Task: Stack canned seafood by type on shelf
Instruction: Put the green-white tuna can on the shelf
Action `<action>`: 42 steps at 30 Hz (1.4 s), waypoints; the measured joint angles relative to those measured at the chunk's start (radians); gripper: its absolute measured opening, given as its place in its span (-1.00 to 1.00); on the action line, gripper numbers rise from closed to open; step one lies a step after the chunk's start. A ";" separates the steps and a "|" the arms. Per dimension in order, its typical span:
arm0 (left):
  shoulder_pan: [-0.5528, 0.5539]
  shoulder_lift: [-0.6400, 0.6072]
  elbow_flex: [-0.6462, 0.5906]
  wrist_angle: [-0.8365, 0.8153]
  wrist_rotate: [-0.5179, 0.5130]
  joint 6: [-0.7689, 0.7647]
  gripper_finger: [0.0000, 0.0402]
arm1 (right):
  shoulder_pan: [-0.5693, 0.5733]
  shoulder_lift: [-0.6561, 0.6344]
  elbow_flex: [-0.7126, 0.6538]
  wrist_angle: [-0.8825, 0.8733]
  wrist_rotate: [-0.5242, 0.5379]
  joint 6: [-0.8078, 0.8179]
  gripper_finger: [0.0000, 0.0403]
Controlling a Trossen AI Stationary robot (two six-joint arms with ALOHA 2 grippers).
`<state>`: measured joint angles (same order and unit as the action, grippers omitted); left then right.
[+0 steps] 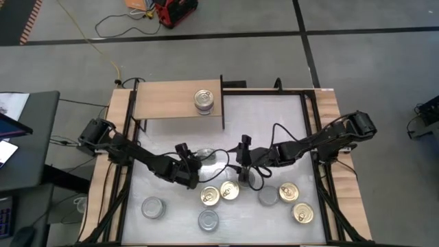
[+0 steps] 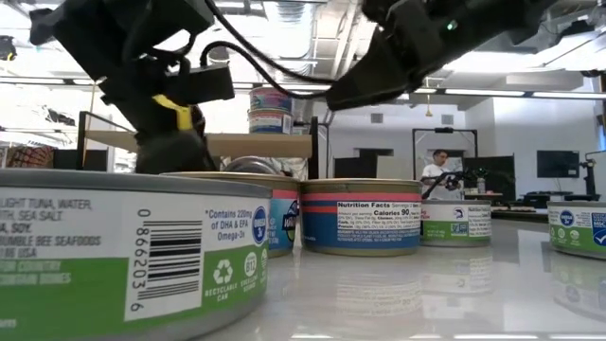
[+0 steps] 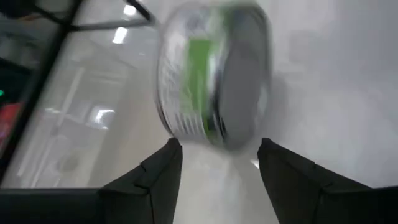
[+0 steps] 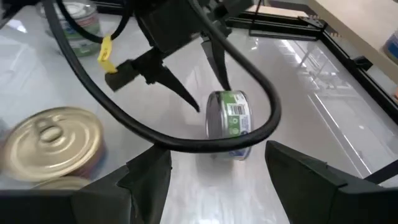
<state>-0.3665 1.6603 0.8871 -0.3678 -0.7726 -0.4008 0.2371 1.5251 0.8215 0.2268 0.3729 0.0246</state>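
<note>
Jaws open, tin (image 3: 214, 78) on white tabletop (image 1: 274, 123)

robotics lab or test bay, probably. grey floor panels (image 1: 357, 75) with loose yellow cable (image 1: 103, 48) around the white bench (image 1: 274, 123); exposed ceiling ducts and strip lights (image 2: 312, 19); a person (image 2: 437, 170) seated among monitors (image 2: 557, 163) far behind.

Two tins (image 1: 204, 101) sit stacked on the shelf (image 1: 164, 100) — its upright panel (image 1: 222, 101) just right (loose tins (image 1: 219, 193) well in front).
</note>
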 joint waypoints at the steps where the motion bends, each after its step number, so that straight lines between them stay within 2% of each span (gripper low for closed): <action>1: -0.004 -0.014 0.001 -0.006 0.022 0.008 0.04 | 0.003 -0.006 0.000 -0.006 0.000 0.001 0.42; 4: -0.008 -0.071 0.012 -0.018 0.094 0.024 0.11 | 0.007 -0.017 0.000 -0.030 0.000 0.001 0.42; 8: 0.005 -0.144 0.023 0.019 0.133 0.002 0.19 | 0.006 -0.022 0.000 -0.052 0.000 0.010 0.42; 10: 0.017 -0.165 0.024 0.054 0.144 0.000 0.23 | 0.007 -0.035 0.008 -0.130 -0.001 0.032 0.42; 15: 0.070 -0.169 0.024 0.155 0.190 0.116 0.39 | 0.022 -0.089 0.065 -0.433 -0.008 0.134 0.42; 21: 0.194 -0.154 0.024 0.243 0.341 0.254 0.53 | 0.076 -0.118 0.067 -0.455 -0.037 0.145 0.42; 28: 0.333 -0.148 0.024 0.250 0.552 0.301 0.54 | 0.097 -0.117 0.068 -0.456 -0.037 0.143 0.42; 32: 0.359 -0.097 0.024 0.244 0.632 0.296 0.54 | 0.096 -0.116 0.068 -0.449 -0.036 0.143 0.42; 37: 0.342 -0.035 0.024 0.216 0.636 0.311 0.53 | 0.095 -0.116 0.068 -0.448 -0.034 0.143 0.42; 42: 0.314 -0.046 0.024 0.188 0.598 0.333 0.31 | 0.080 -0.116 0.068 -0.447 -0.034 0.143 0.42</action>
<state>-0.0524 1.6142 0.9108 -0.1802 -0.1744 -0.0676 0.3170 1.4090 0.8890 -0.2207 0.3393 0.1680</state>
